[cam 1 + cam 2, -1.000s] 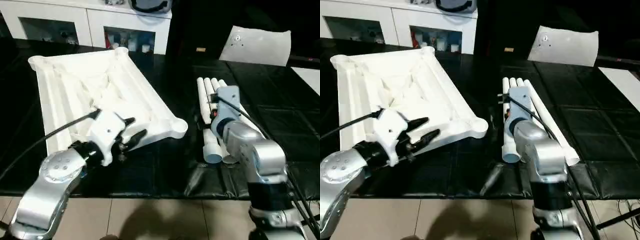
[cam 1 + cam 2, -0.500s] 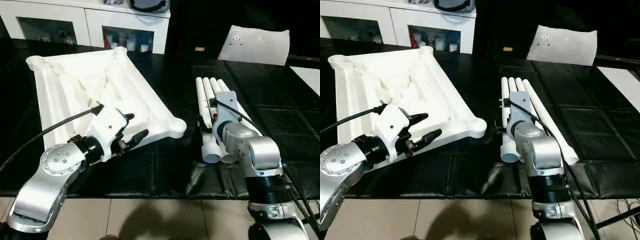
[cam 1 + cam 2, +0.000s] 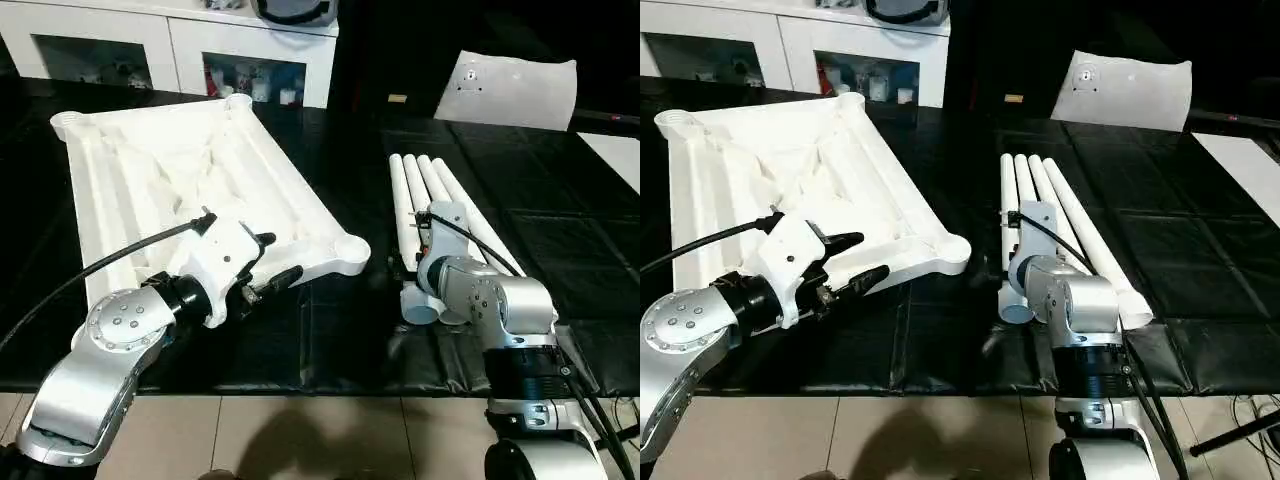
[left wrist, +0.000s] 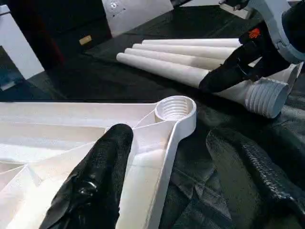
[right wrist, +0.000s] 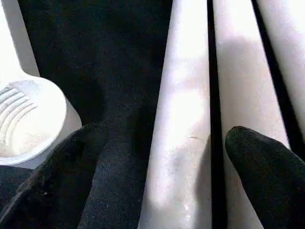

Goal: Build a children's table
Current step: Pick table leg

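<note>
On the black surface (image 3: 340, 180), the tabletop (image 3: 180, 180) lay underside up, sockets exposed; the right gripper (image 5: 162, 157), jaws spread, straddled one leg (image 5: 183, 119), while the left gripper (image 3: 268, 262), jaws spread, held nothing.

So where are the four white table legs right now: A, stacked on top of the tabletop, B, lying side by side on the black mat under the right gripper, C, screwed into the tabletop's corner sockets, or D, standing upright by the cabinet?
B: the four legs lie side by side on the black mat, apart from the tabletop, with the open right gripper straddling one leg.
</note>
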`<state>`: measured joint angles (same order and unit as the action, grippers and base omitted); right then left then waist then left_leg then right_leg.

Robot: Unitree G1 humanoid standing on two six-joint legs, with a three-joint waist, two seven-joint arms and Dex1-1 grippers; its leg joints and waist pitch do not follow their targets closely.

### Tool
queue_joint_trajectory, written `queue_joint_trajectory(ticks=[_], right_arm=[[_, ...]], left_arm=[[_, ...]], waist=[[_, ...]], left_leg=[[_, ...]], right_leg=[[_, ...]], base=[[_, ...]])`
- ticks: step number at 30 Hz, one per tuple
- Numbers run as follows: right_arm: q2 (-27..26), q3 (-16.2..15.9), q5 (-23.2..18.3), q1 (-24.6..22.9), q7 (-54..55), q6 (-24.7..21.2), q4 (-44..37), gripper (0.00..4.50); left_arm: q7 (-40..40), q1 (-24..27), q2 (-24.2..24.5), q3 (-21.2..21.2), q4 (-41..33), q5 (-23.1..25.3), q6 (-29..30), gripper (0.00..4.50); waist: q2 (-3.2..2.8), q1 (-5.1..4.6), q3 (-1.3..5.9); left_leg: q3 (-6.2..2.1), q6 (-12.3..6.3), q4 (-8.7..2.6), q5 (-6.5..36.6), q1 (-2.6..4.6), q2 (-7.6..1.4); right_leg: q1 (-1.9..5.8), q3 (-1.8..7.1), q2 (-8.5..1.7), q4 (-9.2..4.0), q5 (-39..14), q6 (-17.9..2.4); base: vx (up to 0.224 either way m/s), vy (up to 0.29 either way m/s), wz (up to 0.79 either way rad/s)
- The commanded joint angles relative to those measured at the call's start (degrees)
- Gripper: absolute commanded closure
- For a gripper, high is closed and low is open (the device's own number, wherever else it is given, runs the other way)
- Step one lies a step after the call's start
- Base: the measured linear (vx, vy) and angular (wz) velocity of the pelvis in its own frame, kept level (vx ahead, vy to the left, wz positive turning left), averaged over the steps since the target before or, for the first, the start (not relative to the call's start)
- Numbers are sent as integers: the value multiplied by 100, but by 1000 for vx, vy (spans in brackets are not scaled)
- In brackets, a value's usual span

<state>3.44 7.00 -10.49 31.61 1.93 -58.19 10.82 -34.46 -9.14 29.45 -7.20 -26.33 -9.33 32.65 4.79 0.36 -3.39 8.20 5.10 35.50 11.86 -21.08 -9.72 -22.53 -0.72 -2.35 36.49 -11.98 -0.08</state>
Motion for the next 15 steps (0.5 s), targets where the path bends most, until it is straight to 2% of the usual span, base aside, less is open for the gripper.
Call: queue_joint_trajectory(ticks=[1,3,5,9,11,15], right_arm=[[24,183,-24,100,-26,-87,67,0],[28,189,-31,112,-41,-83,111,37],[19,240,-139,129,-118,-115,223,40],[9,318,-265,136,-207,-219,328,85],[9,356,-296,150,-228,-253,384,92],[16,384,-322,171,-260,-281,444,101]], left_arm=[[-43,-18,28,-73,-54,-29,38,154],[-49,-24,31,-76,-49,-32,41,153],[-60,-32,40,-90,-44,-33,43,153],[-92,-33,47,-94,-50,-69,82,153],[-121,-33,61,-102,-47,-77,85,153],[-143,-34,66,-106,-45,-88,86,153]], waist=[[-113,15,344],[-107,23,344],[-96,20,339],[-99,19,329],[-93,21,329],[-95,23,337]], left_leg=[[8,362,-472,525,42,-222],[18,344,-464,490,39,-217],[21,325,-463,530,32,-216],[23,334,-464,660,39,-221],[25,345,-466,720,37,-220],[28,350,-462,645,31,-224]], right_leg=[[245,222,-381,-349,-337,-795],[241,226,-376,-347,-309,-800],[238,228,-377,-351,-374,-801],[213,228,-377,-367,-634,-801],[204,227,-375,-377,-766,-785],[206,226,-377,-367,-692,-777]], base=[[0,0,0],[0,0,0],[0,0,0],[0,0,0],[0,0,0],[0,0,0]])
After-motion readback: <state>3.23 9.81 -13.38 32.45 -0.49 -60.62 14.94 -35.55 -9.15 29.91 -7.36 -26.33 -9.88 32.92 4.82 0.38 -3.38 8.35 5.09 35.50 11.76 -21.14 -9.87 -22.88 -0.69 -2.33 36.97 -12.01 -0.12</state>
